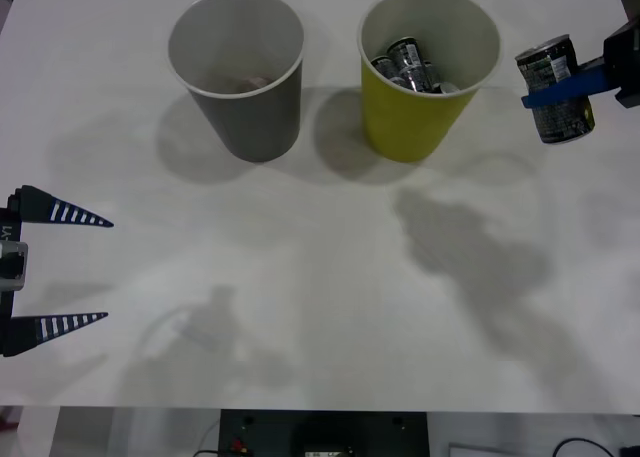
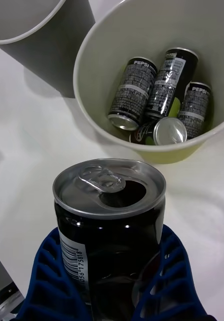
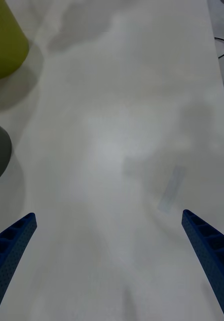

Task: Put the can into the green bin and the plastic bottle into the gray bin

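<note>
Beside the tapered yellow-green paper bin, on its right, the right pincer pinches one slim black drink can upright above the white worktop; its silver top is opened, a barcode on its side. Four more black cans lie inside that bin. One dark gray tapered bin stands just left of the green one. Well left of the bins, the left pincer hangs spread.
</note>
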Controlling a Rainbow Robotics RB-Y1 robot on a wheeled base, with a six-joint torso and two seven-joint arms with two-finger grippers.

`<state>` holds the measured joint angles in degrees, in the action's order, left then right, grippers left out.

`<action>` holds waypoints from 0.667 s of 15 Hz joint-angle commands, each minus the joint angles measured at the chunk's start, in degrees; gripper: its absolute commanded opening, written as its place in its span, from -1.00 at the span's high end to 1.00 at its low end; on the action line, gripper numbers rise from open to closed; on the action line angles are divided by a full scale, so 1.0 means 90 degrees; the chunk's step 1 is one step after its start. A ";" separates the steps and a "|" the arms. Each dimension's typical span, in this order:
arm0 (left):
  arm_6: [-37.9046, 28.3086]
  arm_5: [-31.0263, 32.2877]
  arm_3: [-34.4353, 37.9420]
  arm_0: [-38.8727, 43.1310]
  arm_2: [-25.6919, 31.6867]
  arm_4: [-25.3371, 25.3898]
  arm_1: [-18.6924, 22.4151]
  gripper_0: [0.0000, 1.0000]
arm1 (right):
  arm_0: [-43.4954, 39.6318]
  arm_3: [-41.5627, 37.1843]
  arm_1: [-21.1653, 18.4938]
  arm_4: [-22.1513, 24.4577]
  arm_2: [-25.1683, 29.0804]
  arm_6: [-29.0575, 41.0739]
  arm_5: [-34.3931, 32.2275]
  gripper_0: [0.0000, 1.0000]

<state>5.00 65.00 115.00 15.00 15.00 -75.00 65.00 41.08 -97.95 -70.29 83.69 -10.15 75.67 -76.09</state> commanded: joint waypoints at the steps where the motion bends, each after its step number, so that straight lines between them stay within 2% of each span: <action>1: 0.0000 0.0000 0.0000 0.0000 0.0000 0.0000 0.0000 -1.00 | 0.1490 0.0767 0.0017 0.0076 -0.1304 0.0000 -0.0003 1.00; 3: 0.0000 0.0000 0.0000 0.0000 0.0000 0.0000 0.0000 -1.00 | 0.2457 0.1528 0.0301 0.0154 -0.2076 0.0000 -0.0003 1.00; 5: 0.0000 0.0000 0.0000 0.0000 0.0000 0.0000 0.0000 -1.00 | 0.3296 0.2388 0.0799 0.0466 -0.2701 0.0000 -0.0012 1.00; 10: 0.0000 0.0000 0.0000 0.0000 0.0000 0.0000 0.0000 -1.00 | 0.4283 0.4058 0.2166 0.1570 -0.3043 0.0000 0.0007 1.00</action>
<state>5.00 65.00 115.00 15.00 15.00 -75.00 65.00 78.86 -62.91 -52.13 96.42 -37.34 75.66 -76.11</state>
